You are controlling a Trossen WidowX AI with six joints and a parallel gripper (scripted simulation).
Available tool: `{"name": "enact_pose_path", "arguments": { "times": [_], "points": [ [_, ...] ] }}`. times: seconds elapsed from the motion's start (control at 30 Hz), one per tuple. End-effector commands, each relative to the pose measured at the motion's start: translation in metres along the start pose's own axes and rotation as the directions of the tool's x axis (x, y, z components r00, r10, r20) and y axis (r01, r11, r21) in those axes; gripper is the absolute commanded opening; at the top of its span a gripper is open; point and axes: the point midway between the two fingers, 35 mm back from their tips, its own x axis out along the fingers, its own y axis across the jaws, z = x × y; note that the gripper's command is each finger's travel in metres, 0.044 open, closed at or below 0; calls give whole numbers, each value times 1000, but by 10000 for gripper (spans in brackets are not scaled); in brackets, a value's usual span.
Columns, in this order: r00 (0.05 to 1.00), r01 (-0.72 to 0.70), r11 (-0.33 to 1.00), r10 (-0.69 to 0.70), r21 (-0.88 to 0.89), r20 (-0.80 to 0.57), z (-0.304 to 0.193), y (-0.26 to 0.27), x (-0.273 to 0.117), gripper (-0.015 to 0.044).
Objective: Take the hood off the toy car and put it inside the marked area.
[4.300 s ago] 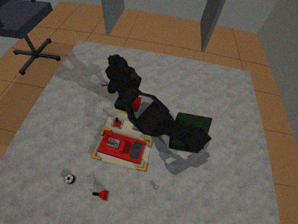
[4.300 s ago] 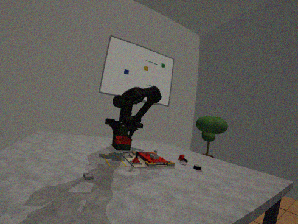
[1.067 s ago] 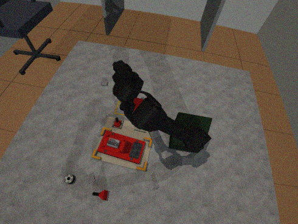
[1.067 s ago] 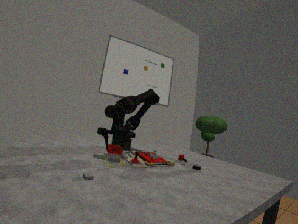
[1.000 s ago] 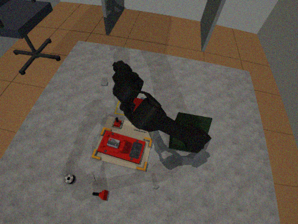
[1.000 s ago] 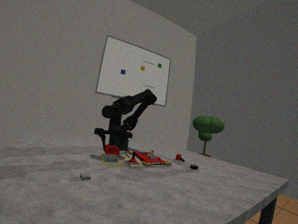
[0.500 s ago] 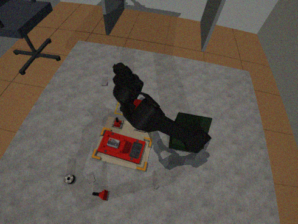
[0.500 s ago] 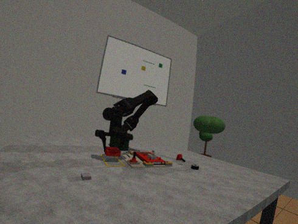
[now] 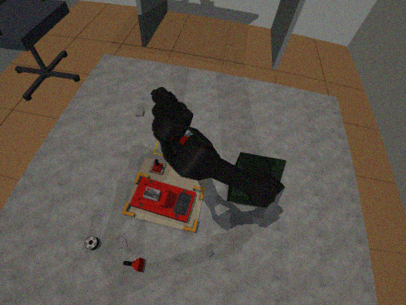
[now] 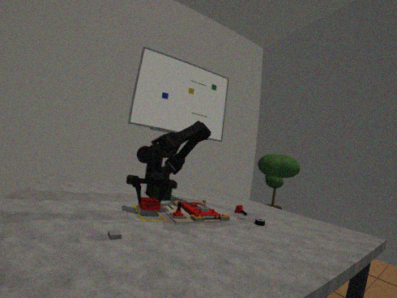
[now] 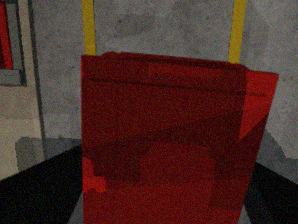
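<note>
The red hood (image 10: 150, 204) (image 11: 170, 125) is held level by my gripper (image 10: 150, 198) (image 11: 164, 160), which is shut on it, one black finger at each side. The hood hangs a little above the yellow-outlined marked area (image 10: 153, 221) (image 11: 89, 30), with its shadow below it. In the top view the arm hides most of the hood and the marked area (image 9: 156, 149). The red toy car (image 9: 159, 208) (image 10: 202, 213) lies on a cream board (image 9: 151, 220) with orange corner brackets, beside the marked area. The edge of a red part with a black peg shows at the left of the wrist view.
A red part with a black peg (image 9: 157, 167) (image 10: 178, 212) stands on the board beside the marked area. A small grey block (image 9: 140, 113) (image 10: 114, 235), a wheel (image 9: 94, 243) (image 10: 260, 222) and a red piece with a black stem (image 9: 139, 264) (image 10: 239, 209) lie farther off.
</note>
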Motion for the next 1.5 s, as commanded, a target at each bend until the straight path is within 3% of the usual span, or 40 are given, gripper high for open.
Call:
{"name": "enact_pose_path", "arguments": {
  "times": [0.0,1.47],
  "points": [
    [1000,-7,1000,7,7,0,-2,1,4,0],
    [1000,-8,1000,8,7,0,-2,1,23,0]
  ]
}}
